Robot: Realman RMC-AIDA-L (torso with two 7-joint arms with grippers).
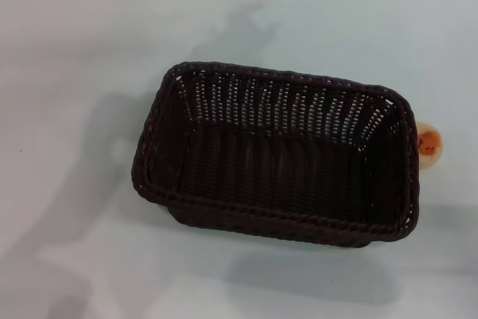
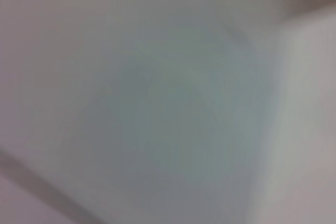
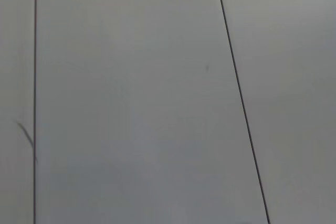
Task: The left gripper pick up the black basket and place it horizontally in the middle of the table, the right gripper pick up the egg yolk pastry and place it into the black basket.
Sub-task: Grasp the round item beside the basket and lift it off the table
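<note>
Overhead, from our head camera, we look down on the white table (image 1: 67, 72). At its middle sits the black basket (image 1: 276, 155), a large woven rectangle lying lengthwise across our view, open side up, with nothing inside it. Just beside the basket's right end, partly hidden behind the rim, rests the egg yolk pastry (image 1: 429, 144), a pale ball with an orange patch on top. Neither of our arms appears in this view. Our left wrist camera shows only a blurred pale surface, and our right wrist camera shows plain grey panels with thin dark seams. We cannot tell how either claw stands, but neither holds anything.
</note>
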